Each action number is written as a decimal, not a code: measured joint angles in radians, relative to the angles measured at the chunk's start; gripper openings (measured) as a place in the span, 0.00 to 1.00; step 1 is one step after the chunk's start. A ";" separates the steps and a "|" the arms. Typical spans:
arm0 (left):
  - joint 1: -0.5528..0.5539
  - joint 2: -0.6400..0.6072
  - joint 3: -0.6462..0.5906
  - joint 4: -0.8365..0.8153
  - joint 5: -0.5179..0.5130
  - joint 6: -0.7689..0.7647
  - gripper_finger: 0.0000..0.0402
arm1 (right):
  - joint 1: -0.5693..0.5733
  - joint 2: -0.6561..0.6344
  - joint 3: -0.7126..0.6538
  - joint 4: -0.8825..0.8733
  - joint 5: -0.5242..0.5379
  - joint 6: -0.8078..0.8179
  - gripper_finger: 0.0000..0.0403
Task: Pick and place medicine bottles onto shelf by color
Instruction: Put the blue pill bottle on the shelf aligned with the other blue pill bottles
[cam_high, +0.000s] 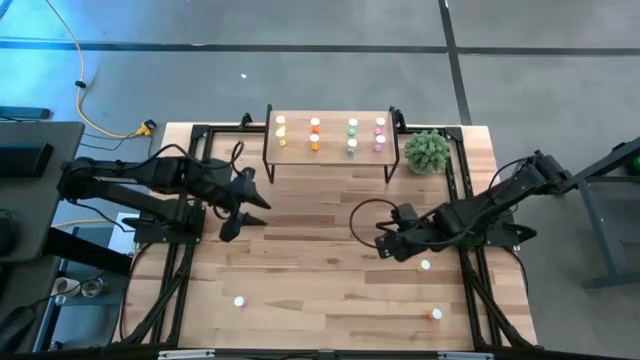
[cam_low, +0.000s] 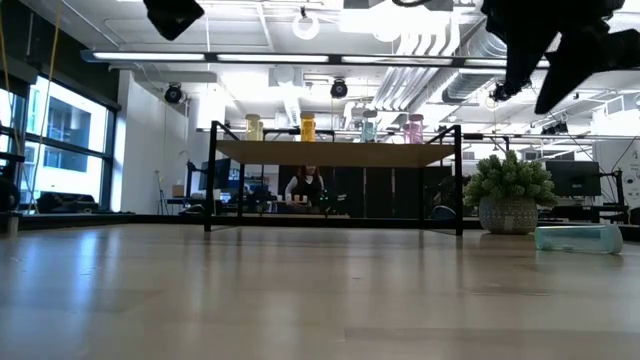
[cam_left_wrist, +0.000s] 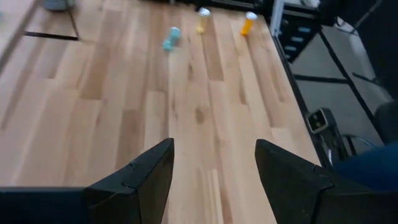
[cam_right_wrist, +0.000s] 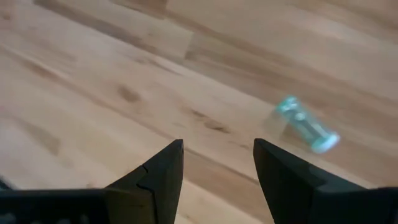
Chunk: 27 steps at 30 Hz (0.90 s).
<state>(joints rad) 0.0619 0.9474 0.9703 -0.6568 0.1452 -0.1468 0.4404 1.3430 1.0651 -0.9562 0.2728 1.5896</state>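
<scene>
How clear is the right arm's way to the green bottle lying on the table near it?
Probably clear, yes. The right claw is open and empty above bare wood, and the green bottle lies on its side just ahead, apart from the fingers, with nothing between them. The left claw waits across the table.

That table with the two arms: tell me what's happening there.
Two robot arms are sorting small medicine bottles by color onto a shelf at the table's far edge, where several already stand in rows. The right gripper hangs open over the table beside a green bottle lying on its side, holding nothing. The left gripper waits open and empty. A yellow bottle and an orange bottle remain near the front edge.
</scene>
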 joint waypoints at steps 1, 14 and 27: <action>-0.011 0.000 0.000 -0.004 0.000 -0.002 0.53 | -0.004 0.000 0.000 -0.019 0.000 -0.001 0.46; -0.046 0.009 0.000 0.061 -0.074 -0.018 0.53 | -0.139 -0.003 0.000 -0.094 -0.096 -0.535 0.46; -0.042 0.012 0.000 0.110 -0.090 -0.034 0.53 | -0.214 0.048 0.000 -0.093 -0.214 -0.952 0.46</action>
<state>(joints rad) 0.0200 0.9594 0.9699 -0.5472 0.0555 -0.1810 0.2266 1.3913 1.0649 -1.0493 0.0592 0.6376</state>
